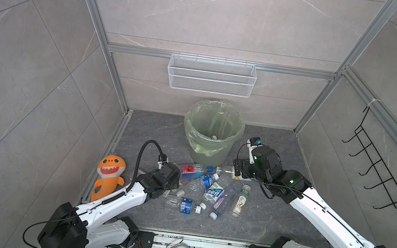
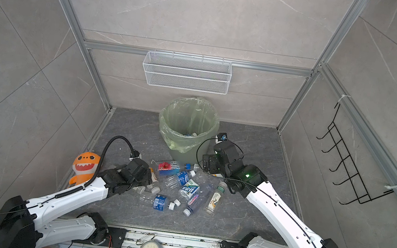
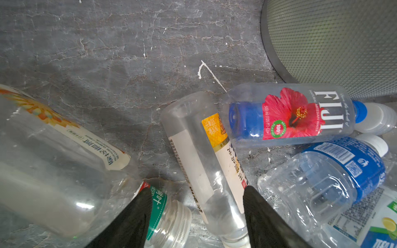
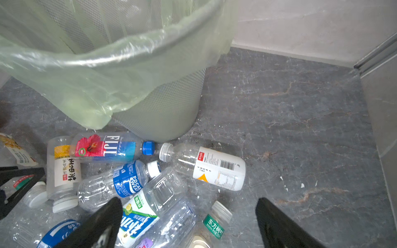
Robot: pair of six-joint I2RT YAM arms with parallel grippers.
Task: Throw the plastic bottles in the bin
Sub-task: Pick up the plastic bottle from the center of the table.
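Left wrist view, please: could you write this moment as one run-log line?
left gripper: open, astride yellow-labelled bottle | right gripper: open, empty, above bottles | bin: upright, bag-lined

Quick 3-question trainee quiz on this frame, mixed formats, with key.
1. True or false: the orange plush shark toy lies inside the round grey-green plastic bin.
2. Multiple choice: the left claw is A) astride the clear plastic bottle with yellow-and-white label; B) inside the bin; C) gripping the shark toy.
3. Fill in: the right claw has its jaws ____, holding nothing.
Key: 1 false; 2 A; 3 open.
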